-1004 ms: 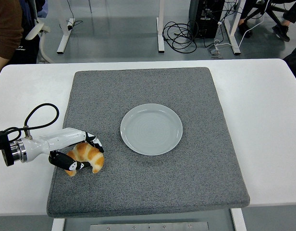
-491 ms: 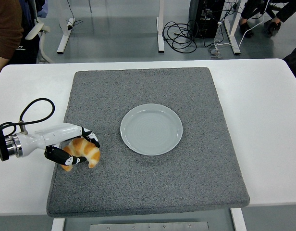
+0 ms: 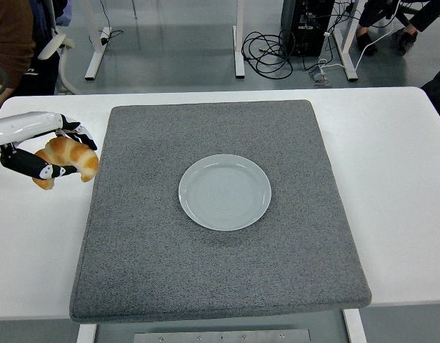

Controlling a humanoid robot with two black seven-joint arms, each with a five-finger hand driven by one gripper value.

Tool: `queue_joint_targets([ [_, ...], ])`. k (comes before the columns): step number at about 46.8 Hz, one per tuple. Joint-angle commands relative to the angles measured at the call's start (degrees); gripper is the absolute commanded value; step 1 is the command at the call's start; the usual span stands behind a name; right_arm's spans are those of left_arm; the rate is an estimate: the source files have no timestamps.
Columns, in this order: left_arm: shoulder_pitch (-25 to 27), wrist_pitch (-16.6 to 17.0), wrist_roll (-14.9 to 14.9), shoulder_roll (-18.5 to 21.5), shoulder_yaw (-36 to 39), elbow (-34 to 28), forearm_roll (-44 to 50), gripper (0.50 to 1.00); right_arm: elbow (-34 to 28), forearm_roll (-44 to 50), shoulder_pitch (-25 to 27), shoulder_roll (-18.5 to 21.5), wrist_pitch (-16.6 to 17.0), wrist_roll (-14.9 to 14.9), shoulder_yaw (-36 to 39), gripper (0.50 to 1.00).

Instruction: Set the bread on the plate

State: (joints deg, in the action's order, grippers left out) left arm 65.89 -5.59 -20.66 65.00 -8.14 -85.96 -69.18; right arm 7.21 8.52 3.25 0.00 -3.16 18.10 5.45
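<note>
1. The bread [image 3: 66, 160], a golden croissant, sits at the left edge of the frame, a little above mid-height. It appears to be lifted off the surface, over the white table [image 3: 398, 164] just left of the grey mat [image 3: 220, 271].

2. The left hand [image 3: 45, 151] comes in from the left edge and is closed around the bread: white upper fingers [image 3: 71, 129] curl over its top, and a dark thumb crosses under its lower side. The grasp looks secure, with both ends of the croissant sticking out past the hand.

3. The plate [image 3: 225, 191] lies empty at the centre of the frame, in the middle of the mat, well apart from the bread.

4. The right arm is not in view.

5. A person's brown sleeve [image 3: 9, 36] shows at the upper left corner, clear of the work.

6. Progress, as I judge it: the pick-up is done, since the bread is in the hand and off the mat. The carry and the set-down are left. The hand must travel right, across the mat's left half, to above the plate, lower the bread onto it, and let go.
</note>
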Motion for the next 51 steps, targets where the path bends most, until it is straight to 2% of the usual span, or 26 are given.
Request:
queue_joint_targets([
  [1,2.6,-1.1,0.1,0.2,0.0,0.0,0.1,0.5,0.0,0.0,0.1,0.0,0.0,0.0,0.0,1.0],
  [17,13.6,-5.0,0.8,-0.7,0.2,2.5,0.5,0.5,-0.4,0.0,0.9,0.0,-0.1,0.0,0.0,1.0],
  [26,17.6,-7.7,0.8,-5.1,0.2,6.8,0.5,0.5,-0.4,0.0,1.0,0.0,0.0,0.0,-0.1,1.0],
  [37,18.2,-7.9,1.0,-13.7,0.3,11.7,0.5,0.5,-0.4,0.0,1.0,0.0,0.0,0.0,0.0,1.0],
  [51,18.2,-7.7,1.9,-27.7,0.3,20.8,1.0,0.5,-0.4,0.0,1.0,0.0,-0.1,0.0,0.0,1.0],
])
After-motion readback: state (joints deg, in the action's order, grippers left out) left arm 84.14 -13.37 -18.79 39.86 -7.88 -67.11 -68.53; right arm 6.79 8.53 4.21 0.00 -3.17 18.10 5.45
